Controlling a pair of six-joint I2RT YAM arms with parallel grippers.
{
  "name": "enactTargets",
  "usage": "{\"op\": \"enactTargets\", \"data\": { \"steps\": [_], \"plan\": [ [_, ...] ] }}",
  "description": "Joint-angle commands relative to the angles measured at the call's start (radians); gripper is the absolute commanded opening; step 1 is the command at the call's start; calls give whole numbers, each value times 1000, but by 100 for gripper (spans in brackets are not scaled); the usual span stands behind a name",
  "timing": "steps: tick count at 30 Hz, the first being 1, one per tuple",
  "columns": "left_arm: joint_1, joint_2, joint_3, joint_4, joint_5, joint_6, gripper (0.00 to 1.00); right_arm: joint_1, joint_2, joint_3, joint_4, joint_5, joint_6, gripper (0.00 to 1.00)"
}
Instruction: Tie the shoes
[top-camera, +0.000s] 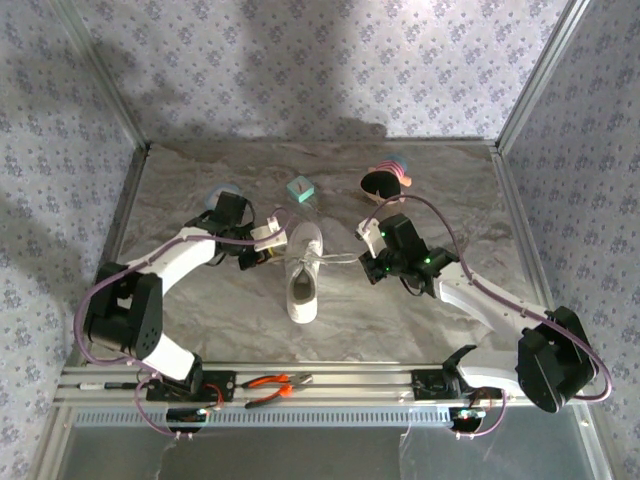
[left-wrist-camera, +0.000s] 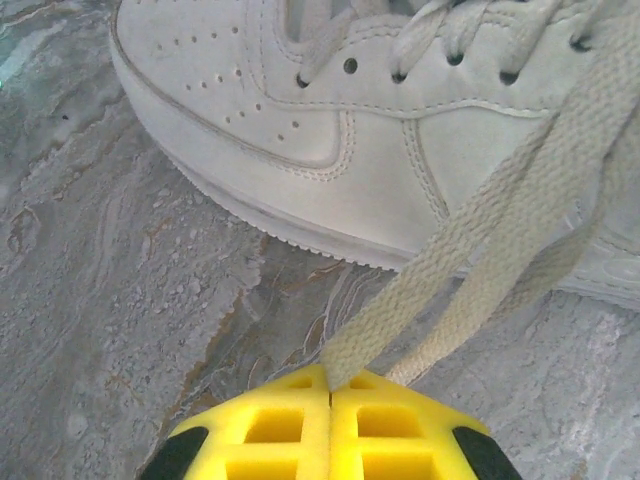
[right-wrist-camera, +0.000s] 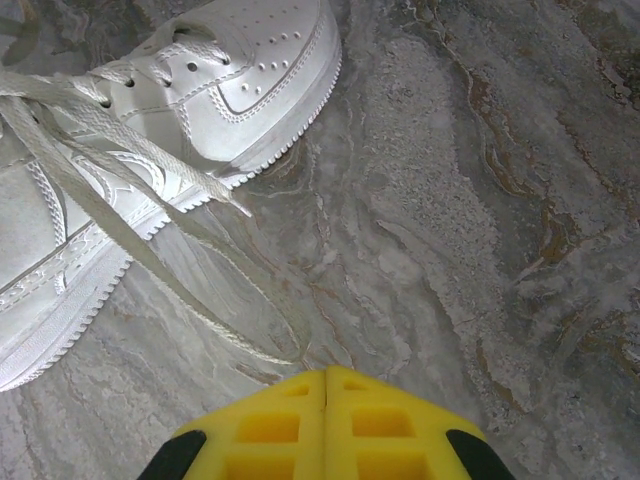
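The white sneaker (top-camera: 303, 280) lies in the middle of the table (top-camera: 200, 312), between both arms. The left jaws pinch one lace (left-wrist-camera: 470, 250). The right jaws are closed too, with another lace (right-wrist-camera: 110, 215) reaching their tips.

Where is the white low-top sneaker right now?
Top view: white low-top sneaker lies mid-table between the left tool, pinching its white lace, and the right tool.

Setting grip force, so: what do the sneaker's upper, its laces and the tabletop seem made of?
Sneaker upper: matte white leather or synthetic, stitched with punched holes. Laces: flat woven fabric, weave visible. Tabletop: marble-look, veined; stone or print, unclear.
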Motion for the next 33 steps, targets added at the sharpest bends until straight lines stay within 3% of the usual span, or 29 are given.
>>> {"op": "enactTargets", "data": {
  "steps": [1, 16, 22, 25, 27, 29, 31, 33],
  "plan": [
    [0, -30, -22, -21, -35, -26, 0, -5, -8, -8, -41, 24, 18, 0],
    [0, -48, -66, -46, -125, -64, 0, -47, 1, -38, -84, 22, 19, 0],
    [0, -53, -66, -55, -117, -73, 0, -51, 32, -45, -73, -23, 23, 0],
    [-1, -55, -62, -56, -110, -81, 0, -52, 47, -56, -17, -102, 39, 0],
    [-3, -57, -58, -56, -103, -82, 0, -40, 42, -83, 74, -167, 51, 14],
    [-6, -57, -52, -56, -88, -81, 0, -5, 43, -113, 182, -191, 33, 34],
    [-13, -55, -44, -56, -82, -80, 0, 28, 79, -118, 248, -189, 4, 46],
    [-18, -52, -35, -57, -77, -81, 0, 56, 138, -102, 296, -189, -32, 51]
  ]
}}
